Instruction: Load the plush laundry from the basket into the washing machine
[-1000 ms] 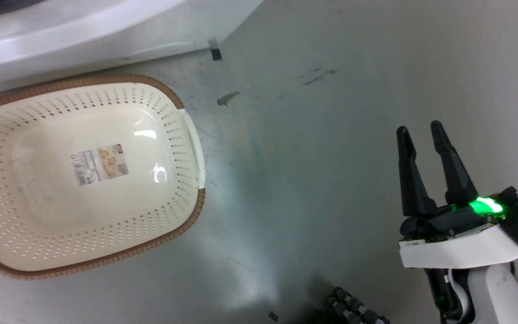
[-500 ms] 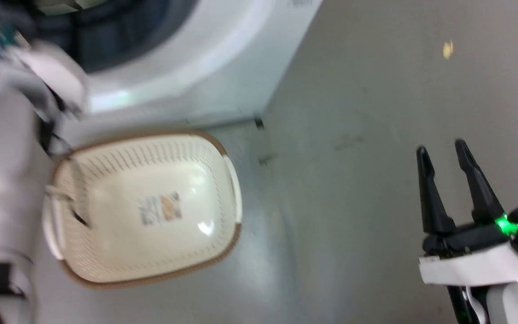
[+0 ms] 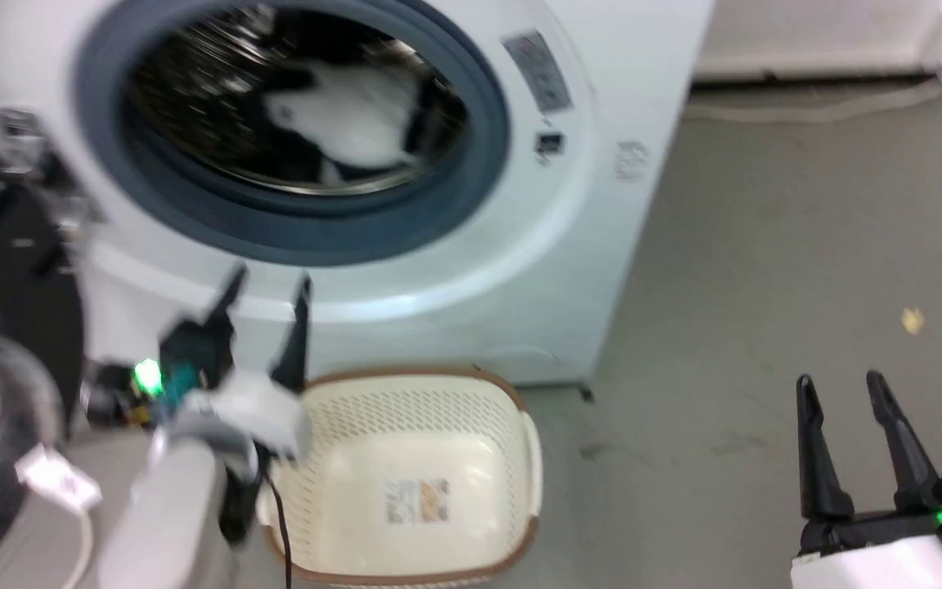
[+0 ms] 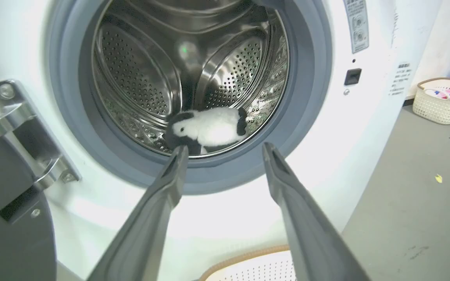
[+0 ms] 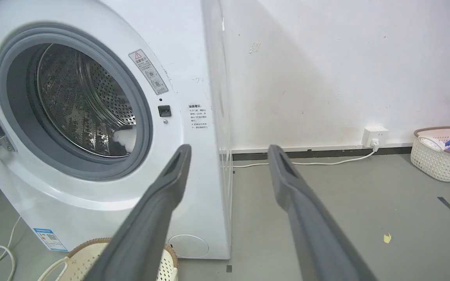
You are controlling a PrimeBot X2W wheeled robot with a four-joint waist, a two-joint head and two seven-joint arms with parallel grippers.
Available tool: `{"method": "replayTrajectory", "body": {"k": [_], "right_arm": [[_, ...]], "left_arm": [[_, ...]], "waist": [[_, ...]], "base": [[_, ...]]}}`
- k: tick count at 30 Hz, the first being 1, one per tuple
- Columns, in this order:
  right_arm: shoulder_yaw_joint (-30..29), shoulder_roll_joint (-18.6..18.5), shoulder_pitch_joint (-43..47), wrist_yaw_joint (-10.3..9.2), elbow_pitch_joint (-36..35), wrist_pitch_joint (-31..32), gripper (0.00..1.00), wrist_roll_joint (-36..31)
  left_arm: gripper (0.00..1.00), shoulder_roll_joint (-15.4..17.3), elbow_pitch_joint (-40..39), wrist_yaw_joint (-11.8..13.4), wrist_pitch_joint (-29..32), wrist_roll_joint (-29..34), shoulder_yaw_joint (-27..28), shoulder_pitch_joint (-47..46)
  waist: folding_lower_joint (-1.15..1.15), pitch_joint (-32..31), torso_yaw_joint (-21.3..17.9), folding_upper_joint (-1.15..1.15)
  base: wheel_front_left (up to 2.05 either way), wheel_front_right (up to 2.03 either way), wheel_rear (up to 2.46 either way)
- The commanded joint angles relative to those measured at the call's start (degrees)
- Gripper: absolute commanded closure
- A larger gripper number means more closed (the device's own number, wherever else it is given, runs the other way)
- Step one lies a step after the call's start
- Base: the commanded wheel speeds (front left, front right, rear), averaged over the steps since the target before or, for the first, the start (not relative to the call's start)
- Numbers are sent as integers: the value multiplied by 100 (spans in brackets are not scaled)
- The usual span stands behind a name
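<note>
The fluffy white and black plush laundry lies at the bottom of the steel drum inside the washing machine; in the head view the plush is a blurred white shape in the drum. The cream basket with its brown rim stands on the floor before the machine, holding nothing but its label sticker. My left gripper is open, held above the basket's left end in front of the door opening, nothing between its fingers. My right gripper is open at the lower right, over bare floor.
The black-framed door hangs open at the left on its metal hinge. A second basket with coloured clothes stands by the wall to the right. A wall socket and white cable run along the skirting. Grey floor lies right of the machine.
The head camera has tilted up, from looking down on the basket to facing the machine's open drum. My left gripper has come into view above the basket. The right gripper stays open.
</note>
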Motion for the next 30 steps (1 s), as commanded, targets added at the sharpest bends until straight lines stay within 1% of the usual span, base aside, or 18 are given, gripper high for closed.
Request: {"method": "replayTrajectory", "body": {"k": [1, 4, 8, 10, 13, 18, 23, 30], "right_arm": [[3, -4, 75, -4, 2, -24, 0, -40], [47, -4, 220, -4, 47, -24, 0, -96], [117, -4, 369, -4, 86, -24, 0, -116], [191, -4, 422, -4, 111, -24, 0, -175], [236, -4, 475, -4, 162, -24, 0, -192], [257, -4, 543, -4, 242, -24, 0, -133], [246, -4, 576, -4, 343, -24, 0, -97], [229, -4, 560, -4, 395, -24, 0, -69]], "left_arm": [[0, -30, -82, 44, -29, -5, 13, 171], [0, -178, -645, 111, -30, -77, 111, 880], [0, -347, -1284, 359, -30, -27, 250, 1712], [0, -456, -1506, 505, -30, -15, 331, 2072], [0, -663, -1691, 586, -30, -165, 515, 2514], [0, -796, -1860, 525, -30, -74, 539, 2876], [0, -874, -1896, 400, -30, 55, 526, 2907], [0, -947, -1851, 289, -30, 121, 570, 2910]], "waist": [[2, -527, 506, 0], [2, -754, 649, 0], [2, -884, 801, 0], [2, -906, 855, 0], [2, -930, 918, 0], [2, -940, 1018, 0], [2, -931, 1092, 0], [2, -936, 1108, 0]], "base": [[0, 0, 0], [0, 0, 0], [0, 0, 0], [0, 0, 0], [0, 0, 0], [0, 0, 0], [0, 0, 0], [0, 0, 0]]}}
